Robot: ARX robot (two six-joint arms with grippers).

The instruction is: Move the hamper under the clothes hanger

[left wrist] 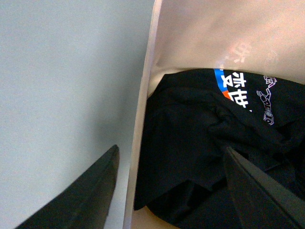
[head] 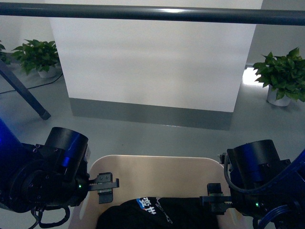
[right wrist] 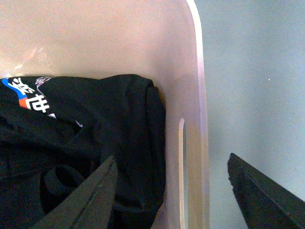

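The cream hamper [head: 152,164] stands on the grey floor right in front of me, between my arms, with black clothes [head: 157,214] in it. The clothes hanger's dark grey bar [head: 152,13] runs across the top of the front view, beyond the hamper; one angled leg [head: 24,93] shows at left. My left gripper [left wrist: 171,191] is open and straddles the hamper's left wall [left wrist: 143,119], one finger outside, one inside. My right gripper [right wrist: 174,195] is open and straddles the right wall [right wrist: 198,143], by a slot handle [right wrist: 181,167].
A white wall panel with a grey base [head: 150,114] stands behind the bar. Potted plants sit at the far left [head: 35,57] and at the right [head: 283,76]. Grey floor [head: 143,138] lies between the hamper and the panel.
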